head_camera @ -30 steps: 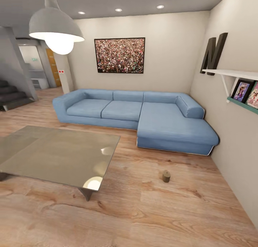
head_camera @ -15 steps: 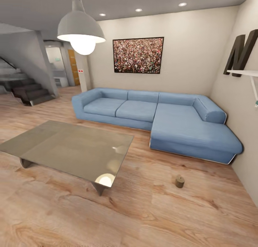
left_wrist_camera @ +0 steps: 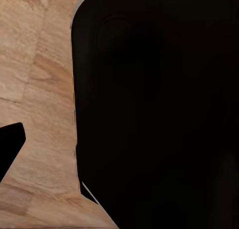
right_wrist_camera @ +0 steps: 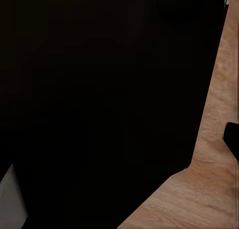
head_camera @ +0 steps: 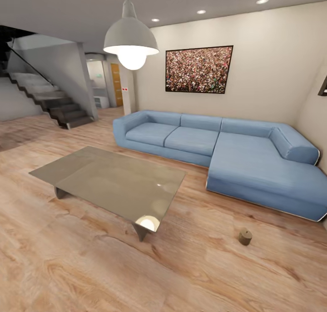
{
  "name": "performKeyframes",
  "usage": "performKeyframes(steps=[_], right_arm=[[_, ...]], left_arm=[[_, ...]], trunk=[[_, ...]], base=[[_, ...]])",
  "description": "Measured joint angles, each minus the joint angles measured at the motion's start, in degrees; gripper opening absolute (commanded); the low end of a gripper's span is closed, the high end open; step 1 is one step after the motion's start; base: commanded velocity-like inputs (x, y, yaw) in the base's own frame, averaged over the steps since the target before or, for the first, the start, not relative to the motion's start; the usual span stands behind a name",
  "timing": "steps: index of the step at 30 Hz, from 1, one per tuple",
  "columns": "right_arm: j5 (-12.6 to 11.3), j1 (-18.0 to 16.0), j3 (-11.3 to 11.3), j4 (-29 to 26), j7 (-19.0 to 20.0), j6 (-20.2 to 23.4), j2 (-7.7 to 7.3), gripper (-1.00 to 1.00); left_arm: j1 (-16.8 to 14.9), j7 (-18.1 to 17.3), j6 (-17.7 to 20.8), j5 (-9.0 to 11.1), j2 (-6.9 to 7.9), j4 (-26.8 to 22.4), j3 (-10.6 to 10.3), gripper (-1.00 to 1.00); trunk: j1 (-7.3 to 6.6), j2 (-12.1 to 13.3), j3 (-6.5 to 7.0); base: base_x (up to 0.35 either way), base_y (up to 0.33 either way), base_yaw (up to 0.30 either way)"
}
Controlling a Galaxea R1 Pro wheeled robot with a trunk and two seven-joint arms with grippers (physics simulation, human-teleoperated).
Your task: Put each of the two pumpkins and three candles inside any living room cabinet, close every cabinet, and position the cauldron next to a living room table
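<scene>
One candle (head_camera: pixel 245 237), a stubby tan cylinder, stands alone on the wood floor in front of the sofa's chaise end, right of the table. The low table (head_camera: pixel 109 180) with a glossy grey top sits mid-room. The pumpkins, the cabinet and the cauldron are out of view. In the left wrist view, a dark robot body panel (left_wrist_camera: pixel 159 109) sits over the floor, with a black wedge at the frame's edge. The right wrist view has a similar dark panel (right_wrist_camera: pixel 99 99) and floor beside it. Neither wrist view lets me tell how the jaws stand.
A blue L-shaped sofa (head_camera: pixel 218 144) lines the far wall under a framed picture (head_camera: pixel 199 69). A pendant lamp (head_camera: pixel 131 42) hangs above the table. Dark stairs (head_camera: pixel 54 103) rise at the far left, with a doorway beyond. Open wood floor (head_camera: pixel 136 271) lies between me and the table.
The whole picture has slid right, so the camera has turned left. More of the stairs has come into view and the wall shelf has left it. The candle keeps its place by the sofa.
</scene>
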Motion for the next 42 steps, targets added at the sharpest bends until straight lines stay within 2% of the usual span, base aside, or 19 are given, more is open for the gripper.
performKeyframes(steps=[14,22,42], right_arm=[[0.08,0.01,0.08,0.01,0.00,0.00,0.09,1.00],[0.08,0.00,0.08,0.01,0.00,0.00,0.16,1.00],[0.08,0.00,0.08,0.01,0.00,0.00,0.18,1.00]], left_arm=[[0.00,-0.01,-0.54,-0.10,-0.05,-0.01,-0.34,1.00],[0.00,-0.01,-2.95,-0.10,-0.04,-0.01,-0.37,1.00],[0.00,-0.01,-3.16,-0.17,0.02,-0.01,-0.39,1.00]], trunk=[[-0.02,0.00,0.00],[-0.02,0.00,0.00],[-0.02,0.00,0.00]], base=[[-0.161,-0.164,0.276],[-0.009,-0.020,0.276],[0.000,0.000,0.274]])
